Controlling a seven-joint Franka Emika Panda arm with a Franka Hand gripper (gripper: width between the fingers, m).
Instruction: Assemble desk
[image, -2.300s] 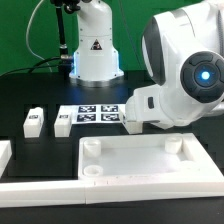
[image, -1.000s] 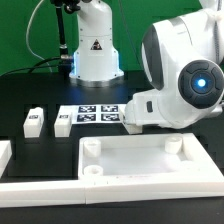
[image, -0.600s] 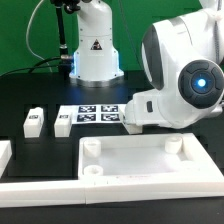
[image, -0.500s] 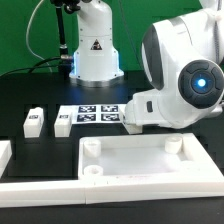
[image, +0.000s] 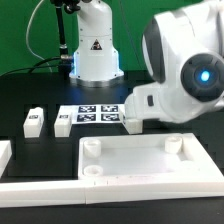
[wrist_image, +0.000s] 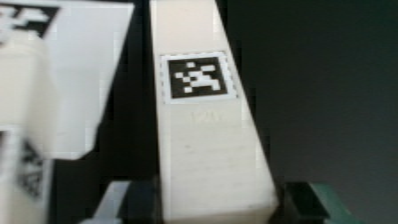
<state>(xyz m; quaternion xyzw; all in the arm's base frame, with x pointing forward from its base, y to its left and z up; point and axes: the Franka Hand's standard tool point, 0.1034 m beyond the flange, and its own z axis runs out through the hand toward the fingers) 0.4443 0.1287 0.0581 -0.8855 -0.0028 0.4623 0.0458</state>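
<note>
Behind the tabletop, toward the exterior view's right: arm, bulky, blocking sight of whatever lies under its wrist. Tabletop nearest the camera, open side up, round corner sockets bare. Border rail along its near edge. Marker board flat on the dark table just beyond its far edge. Two loose legs past its far left corner, side by side, not touching. Gripper clamped on a tagged leg, fingers tight against both long sides. Another white piece just beside that leg across a dark gap; which part, cannot tell.
</note>
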